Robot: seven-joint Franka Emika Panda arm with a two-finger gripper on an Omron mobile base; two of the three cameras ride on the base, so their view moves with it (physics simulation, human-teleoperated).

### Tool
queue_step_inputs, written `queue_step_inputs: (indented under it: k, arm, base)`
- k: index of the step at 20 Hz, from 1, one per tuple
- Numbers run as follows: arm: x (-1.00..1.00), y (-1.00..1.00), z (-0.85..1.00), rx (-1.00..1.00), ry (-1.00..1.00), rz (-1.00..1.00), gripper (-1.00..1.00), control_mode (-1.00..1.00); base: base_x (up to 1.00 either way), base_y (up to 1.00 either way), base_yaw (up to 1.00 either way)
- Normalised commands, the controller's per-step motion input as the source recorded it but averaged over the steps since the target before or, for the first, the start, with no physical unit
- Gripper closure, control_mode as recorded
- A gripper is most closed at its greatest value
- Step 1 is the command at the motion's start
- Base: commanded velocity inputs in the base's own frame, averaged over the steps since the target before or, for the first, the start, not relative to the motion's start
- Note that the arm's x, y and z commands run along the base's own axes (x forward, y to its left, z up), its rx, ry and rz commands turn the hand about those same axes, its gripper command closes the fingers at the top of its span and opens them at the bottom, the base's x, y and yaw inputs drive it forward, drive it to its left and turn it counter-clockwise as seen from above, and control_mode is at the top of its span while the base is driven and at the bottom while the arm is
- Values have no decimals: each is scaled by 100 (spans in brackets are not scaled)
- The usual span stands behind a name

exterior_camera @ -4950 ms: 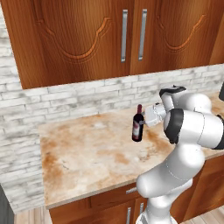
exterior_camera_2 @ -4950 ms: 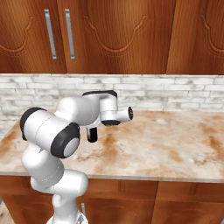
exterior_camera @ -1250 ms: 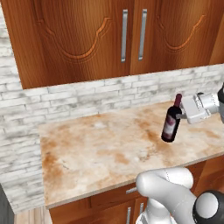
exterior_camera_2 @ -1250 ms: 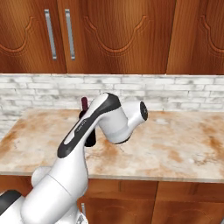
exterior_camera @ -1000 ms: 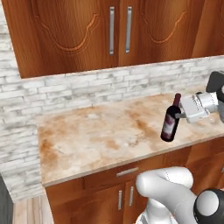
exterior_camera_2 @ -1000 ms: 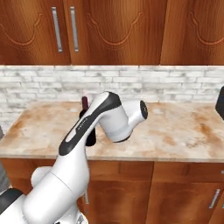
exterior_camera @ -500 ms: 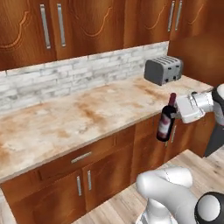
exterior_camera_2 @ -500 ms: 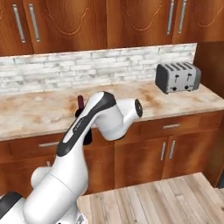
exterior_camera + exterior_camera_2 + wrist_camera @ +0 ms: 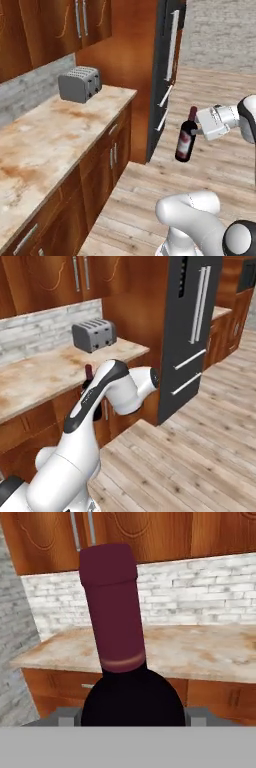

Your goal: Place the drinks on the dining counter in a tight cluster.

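Glossy dark glass wine bottle; marbled stone counter.

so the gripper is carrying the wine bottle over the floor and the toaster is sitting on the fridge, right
Not quite: the toaster sits on the marbled counter, not the fridge, as the left base view shows. The gripper does carry the wine bottle over the floor.

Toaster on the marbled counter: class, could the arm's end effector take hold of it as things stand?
Probably not. The end effector is closed on the wine bottle, carried in the air over the wooden floor, well away from the toaster by the wall. It would have to set the bottle down first.
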Motion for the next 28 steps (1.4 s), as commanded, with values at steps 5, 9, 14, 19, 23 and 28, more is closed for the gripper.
queue_step_inputs:
  k: [5,9,14,19,23,28]
  arm:
    - [0,0,0,0,0,0,100,100]
    - [0,0,0,0,0,0,100,100]
    - [0,0,0,0,0,0,100,100]
    - [0,0,0,0,0,0,100,100]
    - [0,0,0,0,0,0,100,100]
    - [0,0,0,0,0,0,100,100]
  base:
    - [0,0,-96]
    - [1,0,-93]
    - [80,12,-48]
    - [100,2,-3]
    - [100,-19,4]
    - [100,-53,16]
